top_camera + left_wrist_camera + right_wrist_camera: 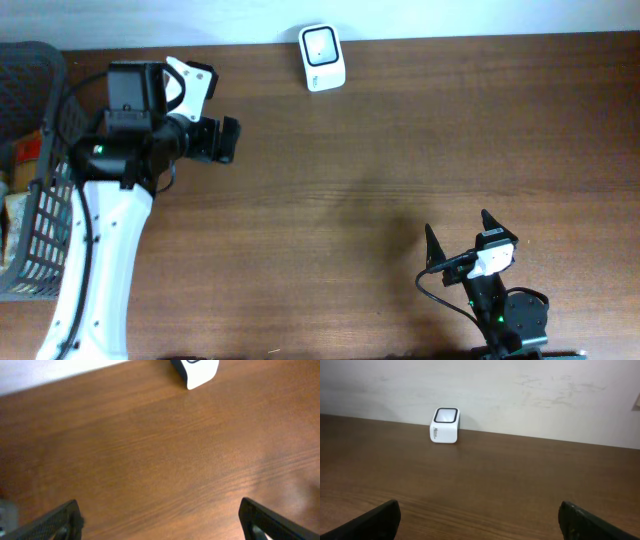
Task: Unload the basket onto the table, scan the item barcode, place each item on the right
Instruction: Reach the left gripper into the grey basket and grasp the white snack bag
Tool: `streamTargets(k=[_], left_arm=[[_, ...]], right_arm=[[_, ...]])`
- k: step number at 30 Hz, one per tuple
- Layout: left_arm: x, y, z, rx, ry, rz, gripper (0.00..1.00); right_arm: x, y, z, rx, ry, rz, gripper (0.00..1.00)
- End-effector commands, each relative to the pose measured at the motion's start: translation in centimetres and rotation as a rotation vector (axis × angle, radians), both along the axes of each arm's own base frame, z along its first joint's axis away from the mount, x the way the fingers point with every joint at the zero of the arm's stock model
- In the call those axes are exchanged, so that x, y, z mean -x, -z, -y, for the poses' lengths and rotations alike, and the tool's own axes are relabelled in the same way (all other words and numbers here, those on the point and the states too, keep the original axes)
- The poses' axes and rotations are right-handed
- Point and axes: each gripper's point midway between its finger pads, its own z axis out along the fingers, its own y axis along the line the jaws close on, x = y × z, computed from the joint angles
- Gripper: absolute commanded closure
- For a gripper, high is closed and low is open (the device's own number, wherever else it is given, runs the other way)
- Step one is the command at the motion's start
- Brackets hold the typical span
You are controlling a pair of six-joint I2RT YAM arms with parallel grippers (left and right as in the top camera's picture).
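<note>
A small white barcode scanner (322, 58) with a dark window stands at the table's back edge; it also shows in the left wrist view as the scanner (196, 371) and in the right wrist view as the scanner (444, 425) against the wall. My left gripper (226, 140) hovers open over bare wood, left of the scanner, nothing between its fingers (67, 517). My right gripper (458, 226) stands open near the front edge, pointing toward the scanner, also empty (479, 506). The item is not clearly in view; some packaging (26, 150) shows through the basket mesh.
A dark mesh basket (40, 70) sits at the far left edge, partly under the left arm's white link (100, 260). A pale wall (520, 395) runs behind the table's brown wooden top (380, 180).
</note>
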Motion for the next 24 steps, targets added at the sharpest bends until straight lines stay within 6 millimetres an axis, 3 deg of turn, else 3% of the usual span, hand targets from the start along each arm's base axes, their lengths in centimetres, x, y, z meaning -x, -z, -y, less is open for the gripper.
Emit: streamTargets(k=[1, 2, 3, 5, 7, 8, 9, 10, 12, 17, 19, 20, 24], left_arm=[[-1.9, -7.2, -4.6, 0.092, -0.248, 0.163, 0.01], [-2.1, -9.6, -6.8, 0.099, -0.32, 0.219, 0.01], [-1.7, -13.2, -11.5, 0.089, -0.466, 0.312, 0.01], [0.6, -15.3, -20.0, 0.036, -0.752, 0.379, 0.01], [2.7, -14.4, -24.9, 0.008, -0.89, 0.358, 0.01], [4.3, -12.6, -28.4, -0.006, -0.981, 0.312, 0.01], [5.1, -11.1, -30.1, -0.001, -1.032, 0.274, 0.01], [6.7, -7.2, -33.3, 0.002, -1.118, 0.182, 0.01], [8.4, -3.1, -35.7, 0.016, -1.178, 0.092, 0.01], [10.4, 7.0, -39.3, 0.005, -0.984, -0.106, 0.0], [10.5, 9.2, -39.9, -0.013, -0.942, -0.161, 0.01], [10.2, 11.4, -40.1, -0.043, -0.864, -0.213, 0.06], [8.9, 16.0, -39.2, 0.034, -0.752, -0.27, 0.11]], right_arm=[[0.0, 0.2, 0.1, -0.007, 0.008, -0.003, 0.01], [0.0, 0.2, 0.1, -0.007, 0.008, -0.003, 0.01], [0.0, 0.2, 0.1, -0.007, 0.008, -0.003, 0.01], [0.0, 0.2, 0.1, -0.007, 0.008, -0.003, 0.01], [0.0, 0.2, 0.1, -0.007, 0.008, -0.003, 0.01], [0.0, 0.2, 0.1, -0.007, 0.008, -0.003, 0.01], [0.0, 0.2, 0.1, -0.007, 0.008, -0.003, 0.01], [0.0, 0.2, 0.1, -0.007, 0.008, -0.003, 0.01], [0.0, 0.2, 0.1, -0.007, 0.008, -0.003, 0.01], [0.0, 0.2, 0.1, -0.007, 0.008, -0.003, 0.01], [0.0, 0.2, 0.1, -0.007, 0.008, -0.003, 0.01], [0.0, 0.2, 0.1, -0.007, 0.008, -0.003, 0.01], [0.0, 0.2, 0.1, -0.007, 0.008, -0.003, 0.01]])
